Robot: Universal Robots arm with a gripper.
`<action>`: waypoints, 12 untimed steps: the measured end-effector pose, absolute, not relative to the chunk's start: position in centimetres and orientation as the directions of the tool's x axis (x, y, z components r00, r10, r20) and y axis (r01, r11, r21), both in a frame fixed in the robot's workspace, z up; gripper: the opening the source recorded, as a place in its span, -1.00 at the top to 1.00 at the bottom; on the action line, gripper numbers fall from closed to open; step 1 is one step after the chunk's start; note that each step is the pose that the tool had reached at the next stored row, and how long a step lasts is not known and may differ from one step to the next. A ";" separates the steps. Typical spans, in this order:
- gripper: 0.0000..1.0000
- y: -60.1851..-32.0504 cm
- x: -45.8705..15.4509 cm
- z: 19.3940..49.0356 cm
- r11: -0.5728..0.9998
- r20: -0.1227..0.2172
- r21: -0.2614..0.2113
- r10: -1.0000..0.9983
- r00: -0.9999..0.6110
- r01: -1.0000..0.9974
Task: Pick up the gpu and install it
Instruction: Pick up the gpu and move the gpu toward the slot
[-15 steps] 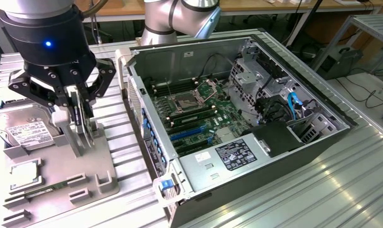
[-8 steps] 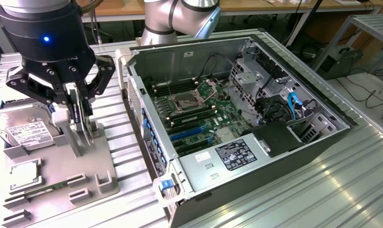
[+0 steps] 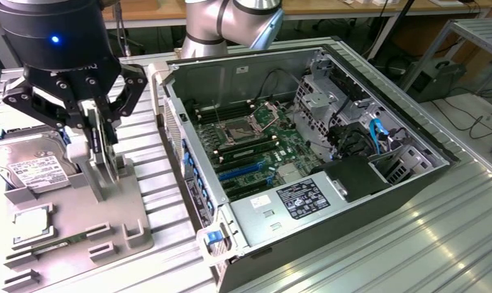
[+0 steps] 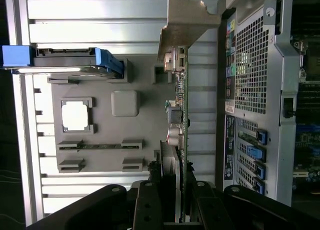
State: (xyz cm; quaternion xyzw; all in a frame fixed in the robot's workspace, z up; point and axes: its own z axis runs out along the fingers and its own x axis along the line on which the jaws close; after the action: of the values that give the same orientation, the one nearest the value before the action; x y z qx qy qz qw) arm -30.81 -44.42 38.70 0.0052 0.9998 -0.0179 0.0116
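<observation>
The gpu (image 3: pixel 102 166) is a thin green card with a silver end bracket (image 4: pixel 186 20). It stands on edge over the grey holder tray (image 3: pixel 83 232) at the exterior view's left. My gripper (image 3: pixel 97 127) comes down on it from above, fingers shut on the card's upper edge. In the wrist view the gpu (image 4: pixel 181 115) shows edge-on, running away from my gripper (image 4: pixel 177 202) with one finger (image 4: pixel 148 202) on each side. I cannot tell whether the card's lower edge is clear of the tray.
The open computer case (image 3: pixel 409 183) lies to the exterior view's right of the tray, motherboard with blue slots (image 3: pixel 242 172) exposed. On the tray sit a silver hard drive (image 3: pixel 30 163), a square processor (image 4: pixel 76 115) and a narrow memory stick (image 4: pixel 100 146). Ribbed metal tabletop (image 3: pixel 425 244) surrounds them.
</observation>
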 end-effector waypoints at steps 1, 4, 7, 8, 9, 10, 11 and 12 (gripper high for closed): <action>0.44 -44.4 -30.8 38.8 0.999 -0.024 -0.036 0.010 -1.000 0.011; 0.44 -44.4 -30.8 39.1 0.999 -0.023 -0.036 0.010 -1.000 0.011; 0.44 -44.4 -30.8 39.5 0.999 -0.024 -0.036 0.010 -1.000 0.011; 0.44 -44.4 -30.8 39.6 0.999 -0.024 -0.036 0.010 -1.000 0.011; 0.44 -44.4 -30.8 39.7 0.999 -0.024 -0.036 0.010 -1.000 0.011; 0.44 -44.4 -30.8 39.8 0.999 -0.024 -0.036 0.010 -1.000 0.011; 0.44 -44.4 -30.8 39.9 0.999 -0.024 -0.036 0.010 -1.000 0.011; 0.44 -44.4 -30.8 40.1 0.999 -0.024 -0.036 0.010 -1.000 0.011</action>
State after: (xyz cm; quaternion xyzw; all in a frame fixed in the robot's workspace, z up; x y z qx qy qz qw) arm -30.81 -44.42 40.06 0.0052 0.9998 -0.0179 0.0117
